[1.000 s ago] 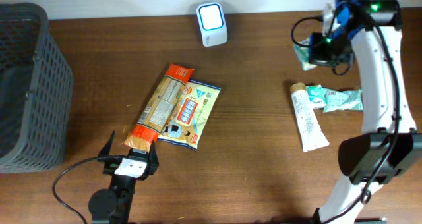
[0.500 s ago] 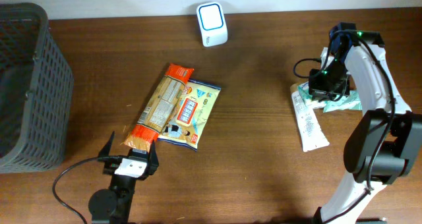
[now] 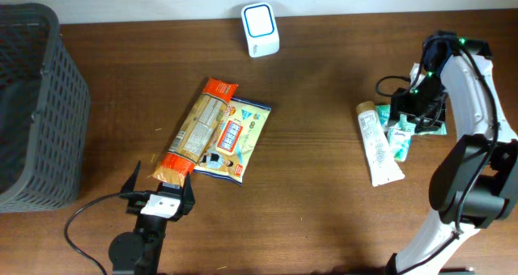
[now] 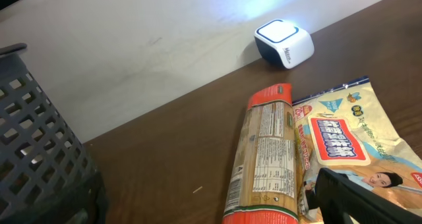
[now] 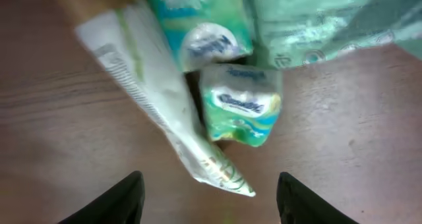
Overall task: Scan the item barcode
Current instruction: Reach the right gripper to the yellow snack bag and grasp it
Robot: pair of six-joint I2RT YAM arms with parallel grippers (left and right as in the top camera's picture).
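Observation:
The white barcode scanner (image 3: 261,28) stands at the back edge, also in the left wrist view (image 4: 285,41). My right gripper (image 3: 414,105) hangs open over a small green tissue pack (image 3: 401,142) that lies free on the table beside a white tube (image 3: 378,141). In the right wrist view, that pack (image 5: 241,107) and the tube (image 5: 158,85) lie beyond my spread fingers (image 5: 112,201), with nothing between them. My left gripper (image 3: 159,196) rests open near the front edge, just short of an orange pasta package (image 3: 197,132). One of its fingers (image 4: 356,197) shows at the frame's bottom right.
A blue-and-white snack packet (image 3: 233,139) lies against the pasta package. More green tissue packs (image 3: 429,125) sit right of the tube. A dark grey basket (image 3: 36,105) fills the left side. A cable (image 3: 81,226) loops at the front left.
My right gripper came down from the back right to the table by the tube and opened; the small green pack it carried now lies loose there. The left arm stayed still.

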